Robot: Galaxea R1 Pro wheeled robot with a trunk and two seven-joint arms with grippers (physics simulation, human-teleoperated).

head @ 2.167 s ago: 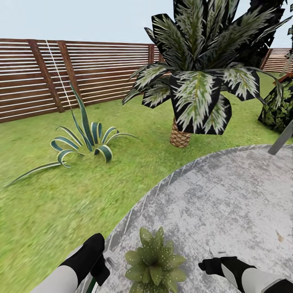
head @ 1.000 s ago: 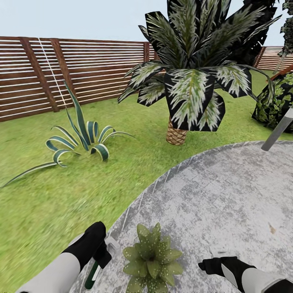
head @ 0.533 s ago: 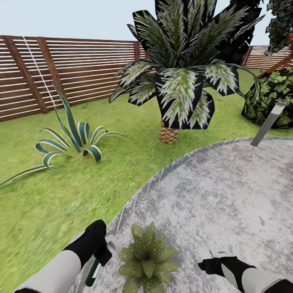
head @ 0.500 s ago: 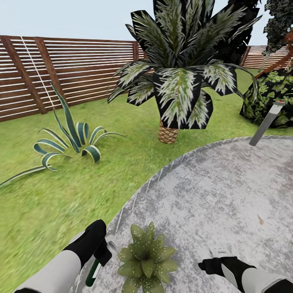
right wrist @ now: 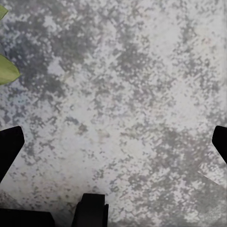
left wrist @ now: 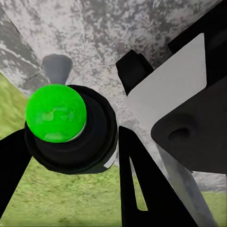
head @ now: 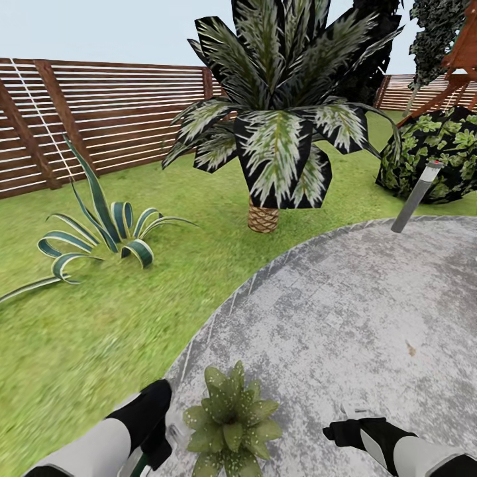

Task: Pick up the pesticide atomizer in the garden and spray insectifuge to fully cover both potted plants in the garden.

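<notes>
One potted plant (head: 228,430), a low rosette of pale-speckled green leaves, sits on the grey paving between my arms, at the bottom of the head view. My left gripper (head: 159,434) is just left of it, shut on the pesticide atomizer (head: 137,462). In the left wrist view the atomizer (left wrist: 56,113) shows a bright green top, a black collar and a grey nozzle, gripped by the left gripper (left wrist: 71,156) over the slab's edge. My right gripper (head: 351,416) hovers open to the plant's right. Its wrist view shows the open right gripper (right wrist: 113,146) above bare paving, with a leaf tip (right wrist: 7,71) at the edge.
A tall palm (head: 278,132) stands ahead on the lawn, and a striped agave (head: 106,225) grows to the left. The brown slat fence (head: 99,112) closes the back. A grey post (head: 414,205) and a dark bush (head: 437,159) are at the right. The round paving slab (head: 344,311) spreads ahead.
The whole picture has slid left, so the camera has turned right. My left gripper sits slightly lower in view, with less of the atomizer showing. The right arm holds its place.
</notes>
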